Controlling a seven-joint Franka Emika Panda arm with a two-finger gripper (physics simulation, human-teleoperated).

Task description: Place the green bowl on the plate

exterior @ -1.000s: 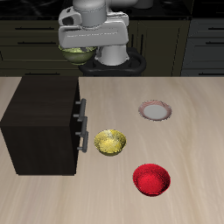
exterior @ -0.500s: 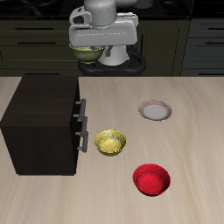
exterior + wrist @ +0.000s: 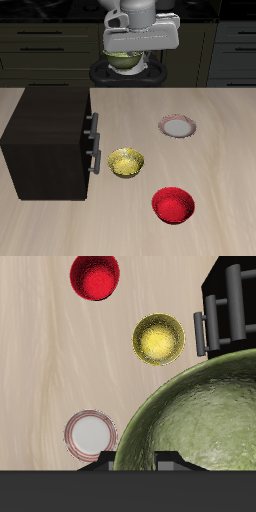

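One green bowl [image 3: 124,60] hangs high above the table's back edge, its rim clamped between the fingers of the gripper [image 3: 126,52]. Well below and forward lies the plate [image 3: 177,126], with the yellow bowl [image 3: 126,162] and red bowl [image 3: 173,206] nearer the front.

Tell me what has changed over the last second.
The end effector, shut on the green bowl, carried it high at the table's back, sideways from above the cabinet toward the plate's side. Nothing was let go. Plate, yellow bowl, red bowl and cabinet stayed put.
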